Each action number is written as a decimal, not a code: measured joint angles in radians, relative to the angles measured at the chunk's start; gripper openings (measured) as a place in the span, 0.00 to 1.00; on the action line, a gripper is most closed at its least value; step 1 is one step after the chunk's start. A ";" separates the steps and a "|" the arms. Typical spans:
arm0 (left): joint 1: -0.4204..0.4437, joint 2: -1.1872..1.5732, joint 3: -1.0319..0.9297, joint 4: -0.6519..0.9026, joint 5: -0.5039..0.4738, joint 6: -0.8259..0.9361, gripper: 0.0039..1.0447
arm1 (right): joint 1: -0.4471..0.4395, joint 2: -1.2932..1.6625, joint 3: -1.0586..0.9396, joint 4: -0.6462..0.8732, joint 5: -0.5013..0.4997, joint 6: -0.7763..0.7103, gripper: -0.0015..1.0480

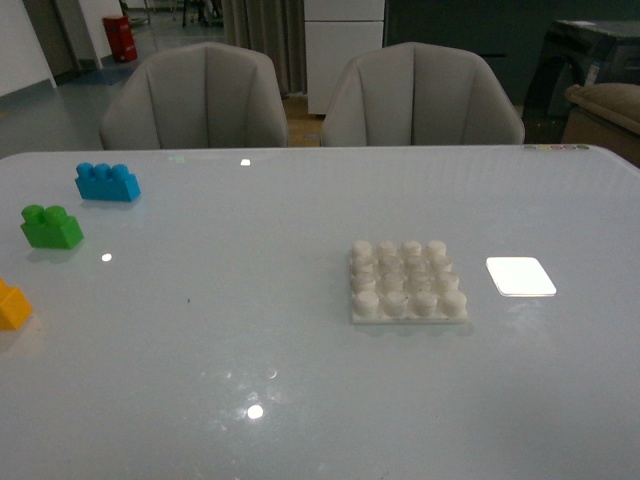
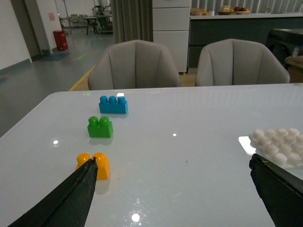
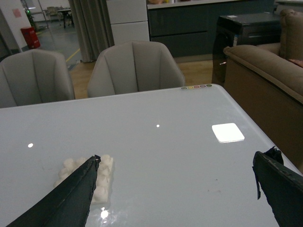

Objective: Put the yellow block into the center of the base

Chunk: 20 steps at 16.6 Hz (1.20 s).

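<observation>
Three bricks sit along the left of the table (image 1: 250, 330), and the yellow block (image 1: 12, 305) is the nearest of them to us, cut off by the edge of the front view. Behind it come the green brick (image 1: 50, 227) and then the blue brick (image 1: 106, 182). Well apart from them, right of centre, lies the base (image 1: 408, 282), with a smooth white patch (image 1: 520, 276) just beside it on the right.

We judge the left arm the nearer one for the pick. In its wrist view the left gripper (image 2: 173, 165) is spread wide and holds nothing. The block lies just ahead of it, close by one fingertip (image 2: 90, 166) and not centred in the gap. The arm would need to shift sideways towards the block before closing. The block's two studs sit side by side across that view, so we take its long axis to run roughly across the table.

The block is orange-yellow, upright, studs up, and resting flat on the table.

The right gripper (image 3: 176, 161) is also spread wide and empty, with the base near one of its fingers.
</observation>
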 joint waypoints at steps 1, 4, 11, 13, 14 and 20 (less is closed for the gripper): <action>0.000 0.000 0.000 0.000 0.000 0.000 0.94 | 0.007 0.143 0.061 0.061 -0.008 -0.002 0.94; 0.000 0.000 0.000 0.000 0.000 0.000 0.94 | 0.029 0.507 0.278 0.088 -0.031 -0.013 0.94; 0.000 0.000 0.000 0.000 0.000 0.000 0.94 | 0.095 1.326 0.906 -0.283 -0.103 0.019 0.94; 0.000 0.000 0.000 0.000 0.000 0.000 0.94 | 0.132 1.426 1.012 -0.369 -0.135 0.040 0.94; 0.000 0.000 0.000 0.000 0.000 0.000 0.94 | 0.148 1.465 1.056 -0.396 -0.150 0.053 0.94; 0.000 0.000 0.000 0.000 0.000 0.000 0.94 | 0.205 1.620 1.269 -0.534 -0.171 0.124 0.94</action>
